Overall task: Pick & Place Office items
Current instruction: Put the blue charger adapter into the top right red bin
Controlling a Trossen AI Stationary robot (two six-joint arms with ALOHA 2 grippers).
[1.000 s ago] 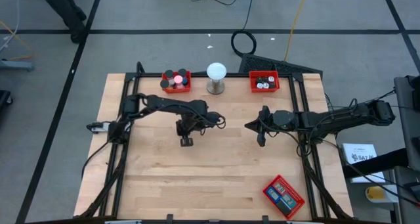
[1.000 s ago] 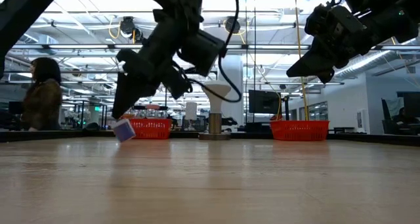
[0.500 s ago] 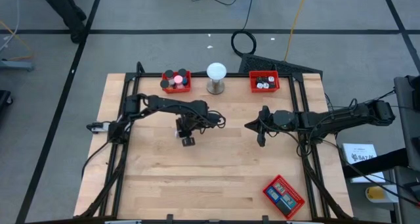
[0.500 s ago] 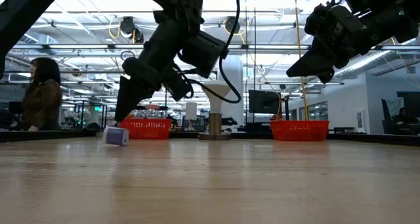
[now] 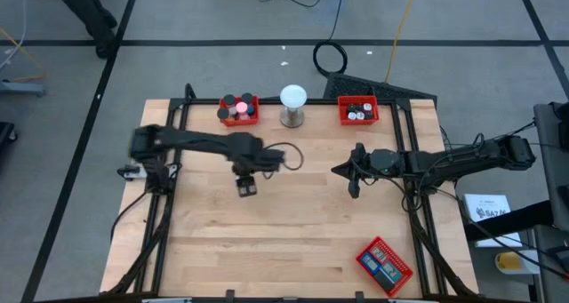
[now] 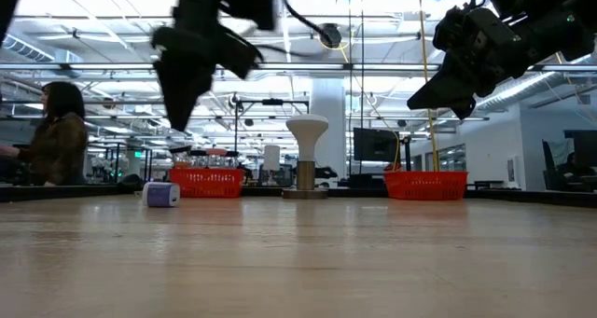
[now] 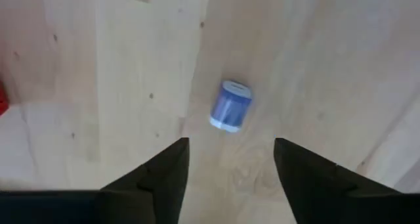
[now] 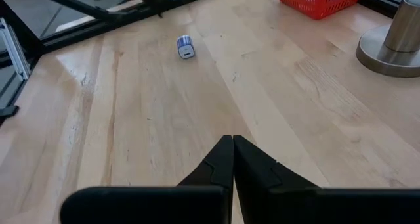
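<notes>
Release step, judging by blue block (image 7: 231,106) lying alone on bench (image 5: 293,232), left of centre. Left gripper (image 7: 230,159) hovering above, fingers spread. Right gripper (image 8: 233,159) waiting pressed together. Next: probably fetching another item from far left tray (image 5: 240,118).

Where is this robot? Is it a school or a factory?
Probably a big robot lab or workshop. The wooden table stands on grey taped floor, and behind it are long ceiling lights, monitors and a person.
</notes>
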